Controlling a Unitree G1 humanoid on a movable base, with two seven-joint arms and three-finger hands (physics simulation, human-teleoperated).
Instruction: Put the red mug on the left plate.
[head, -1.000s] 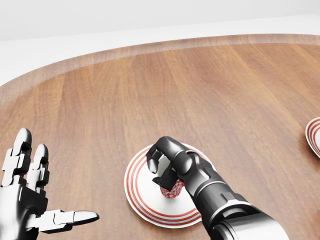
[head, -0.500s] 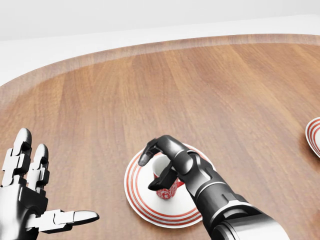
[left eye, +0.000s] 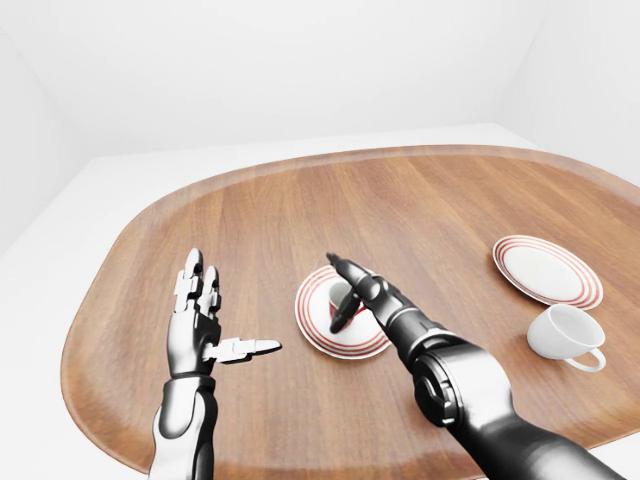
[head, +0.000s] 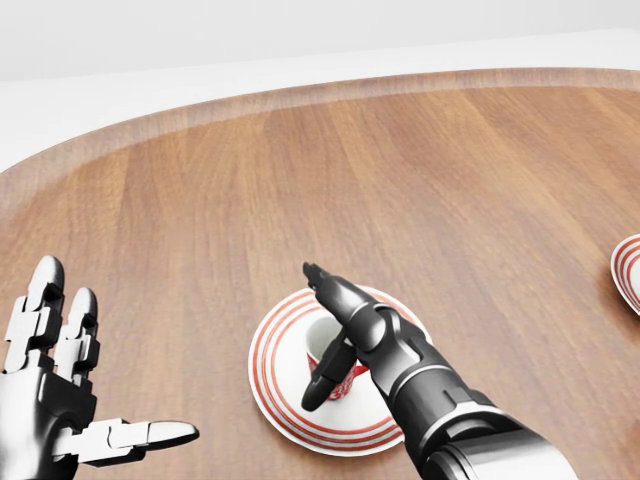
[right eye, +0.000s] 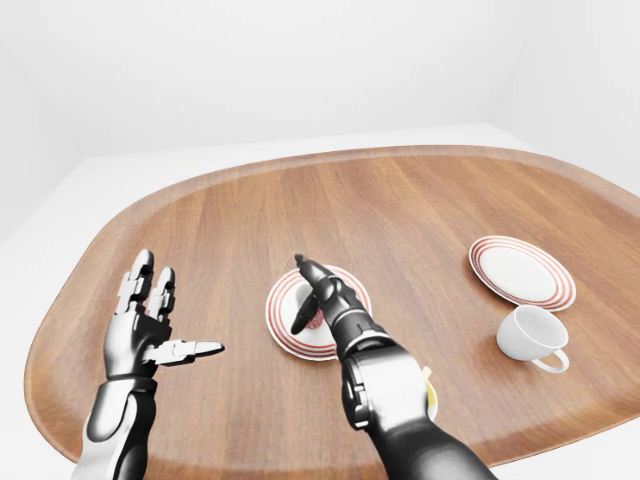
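Mug, red (head: 335, 378), sits on left plate (head: 275, 385), lower centre of head view. R hand (head: 335, 325) over it, fingers spread, not gripping. L hand (head: 60, 390) lower left, fingers splayed, holding nothing.

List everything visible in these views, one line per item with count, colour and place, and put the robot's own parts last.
table: one, brown wood, rounded, fills the views.
left plate: one, white with red rings, lower centre of the head view.
red mug: one, red and white, upright on the left plate, partly hidden by the right hand.
right plate: one, white with red rings, right side of the left-eye view.
white mug: one, on the table below the right plate.
left hand: one, silver and black, open, lower left.
right hand: one, dark, fingers spread open over the red mug.
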